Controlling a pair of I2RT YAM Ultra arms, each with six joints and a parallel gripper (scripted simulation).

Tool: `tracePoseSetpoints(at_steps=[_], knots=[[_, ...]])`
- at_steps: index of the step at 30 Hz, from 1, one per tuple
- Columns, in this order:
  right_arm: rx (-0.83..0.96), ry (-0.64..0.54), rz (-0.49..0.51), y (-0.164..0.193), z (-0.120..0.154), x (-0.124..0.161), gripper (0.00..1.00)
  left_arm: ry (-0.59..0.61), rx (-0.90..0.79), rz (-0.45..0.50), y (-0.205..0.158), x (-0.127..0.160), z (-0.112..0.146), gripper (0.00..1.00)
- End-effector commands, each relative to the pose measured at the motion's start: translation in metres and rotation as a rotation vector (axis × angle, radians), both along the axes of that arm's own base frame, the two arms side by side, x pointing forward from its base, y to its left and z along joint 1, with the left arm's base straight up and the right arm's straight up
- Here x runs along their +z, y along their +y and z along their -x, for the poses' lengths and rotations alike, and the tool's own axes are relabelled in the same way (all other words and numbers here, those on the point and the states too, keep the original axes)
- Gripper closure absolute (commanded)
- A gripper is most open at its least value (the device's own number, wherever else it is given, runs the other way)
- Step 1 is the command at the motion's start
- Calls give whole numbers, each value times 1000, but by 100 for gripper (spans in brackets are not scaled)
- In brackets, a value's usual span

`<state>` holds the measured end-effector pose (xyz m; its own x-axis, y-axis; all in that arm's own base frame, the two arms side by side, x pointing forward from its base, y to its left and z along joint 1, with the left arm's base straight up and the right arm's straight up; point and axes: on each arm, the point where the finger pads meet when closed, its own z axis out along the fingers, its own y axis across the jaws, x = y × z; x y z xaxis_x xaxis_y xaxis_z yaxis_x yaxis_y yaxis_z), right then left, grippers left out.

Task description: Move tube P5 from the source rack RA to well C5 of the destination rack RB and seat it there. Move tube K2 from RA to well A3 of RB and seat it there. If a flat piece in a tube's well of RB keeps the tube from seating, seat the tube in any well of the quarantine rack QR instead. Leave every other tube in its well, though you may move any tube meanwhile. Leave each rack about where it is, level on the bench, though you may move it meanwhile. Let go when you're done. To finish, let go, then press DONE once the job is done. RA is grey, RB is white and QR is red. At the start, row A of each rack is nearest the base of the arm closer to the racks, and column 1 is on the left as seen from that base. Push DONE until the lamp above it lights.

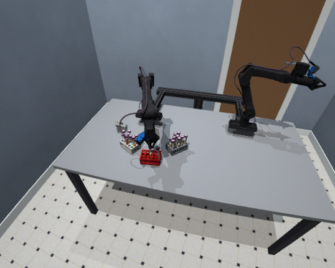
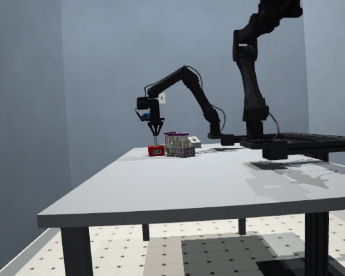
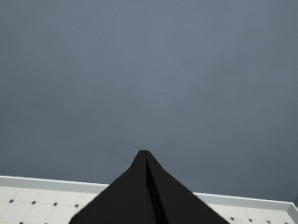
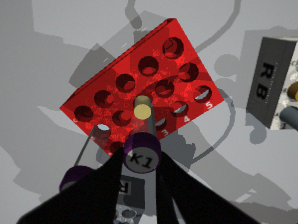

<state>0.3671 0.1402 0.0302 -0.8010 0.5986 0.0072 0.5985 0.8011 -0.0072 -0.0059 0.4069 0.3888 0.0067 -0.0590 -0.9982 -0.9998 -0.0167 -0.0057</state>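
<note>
My right gripper [image 1: 151, 146] [image 2: 155, 133] [image 4: 140, 157] is shut on a purple-capped tube that reads K1 [image 4: 142, 159], held upright over the red rack QR [image 1: 150, 162] [image 2: 151, 151] [image 4: 145, 49]. Whether its foot is in a well is hidden. Another purple-capped tube [image 4: 79, 181] stands in a QR well beside it. The grey rack RA [image 1: 177, 151] [image 2: 183, 155] holds several purple-capped tubes. The white rack RB [image 1: 129, 149] [image 4: 260, 82] holds several tubes too. P5 and K2 cannot be made out. My left gripper [image 1: 324, 84] [image 3: 143, 158] is shut and empty, raised away from the racks.
A pale box [image 1: 120, 125] [image 2: 194, 141] stands on the table [image 1: 226, 174] behind RB; its button and lamp are too small to read. RB and RA stand on either side of QR, close to the right arm. A dark frame rail [image 1: 201, 95] runs behind the table.
</note>
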Motion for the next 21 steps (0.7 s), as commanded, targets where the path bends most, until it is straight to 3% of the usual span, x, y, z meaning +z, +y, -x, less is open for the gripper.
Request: tracePoseSetpoints(at_steps=[1, 8, 9, 21], knots=[[-1, -19, -5, -1, -4, 5, 76, 7, -1, -59, -9, 27, 1, 100], [-1, -19, -5, -1, -4, 5, 76, 7, -1, -59, -9, 27, 1, 100], [-1, -19, -5, -1, -4, 5, 70, 7, -1, -59, -9, 27, 1, 100], [-1, -19, -5, -1, -4, 5, 70, 7, -1, -59, -9, 27, 1, 100]])
